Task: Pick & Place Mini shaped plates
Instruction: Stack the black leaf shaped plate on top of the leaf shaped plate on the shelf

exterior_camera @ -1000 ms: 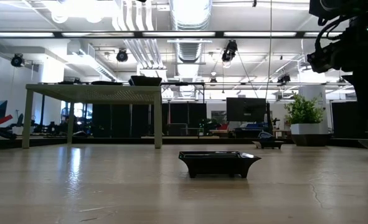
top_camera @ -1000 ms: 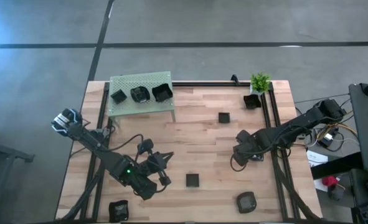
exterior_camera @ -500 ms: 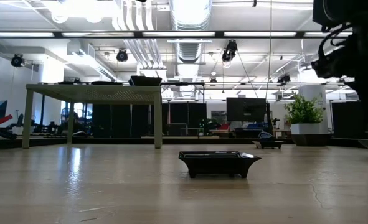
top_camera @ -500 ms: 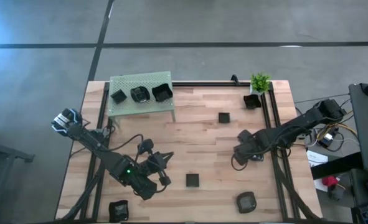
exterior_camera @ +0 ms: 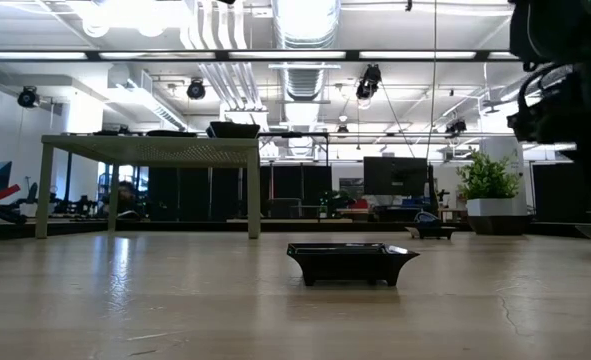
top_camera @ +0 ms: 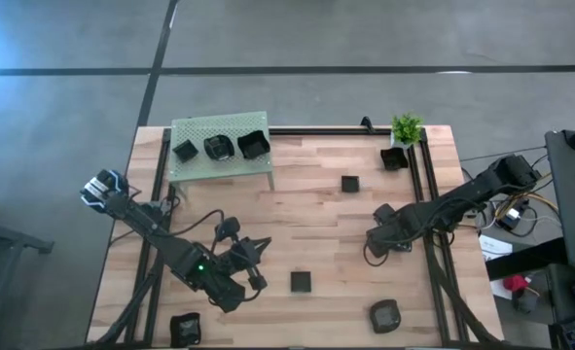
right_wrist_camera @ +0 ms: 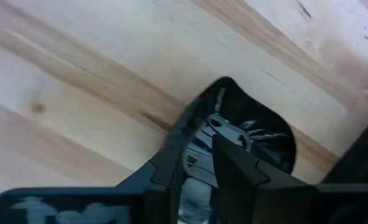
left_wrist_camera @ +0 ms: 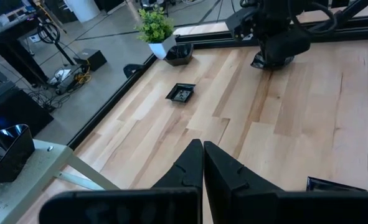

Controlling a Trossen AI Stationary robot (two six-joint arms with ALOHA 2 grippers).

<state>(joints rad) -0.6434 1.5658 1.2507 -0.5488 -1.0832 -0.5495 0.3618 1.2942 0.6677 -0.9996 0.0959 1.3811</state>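
My right gripper points straight down at the table's right side, over a small glossy black plate. One finger stands inside the plate, the other outside its wall. The same plate shows under that gripper in the left wrist view. My left gripper is shut with nothing in it and hangs above the near left of the table. Three mini plates rest on the green perforated platform. Others lie flat on the wood: a square one, another, and a rounded one. My right gripper comes from above with one finger inside the plate and the other outside its wall. The plate lies flat on the table. I cannot tell whether the fingers touch the wall.
A small potted plant stands at the far right corner, with one more plate beside it. Another plate sits at the near left edge. Black rails run along both sides. Bare wood lies in the table's middle.
My right gripper has come down a little toward the table over the plate at the right. In the low view the arm's dark body sits lower than before. The plates have stayed where they were.
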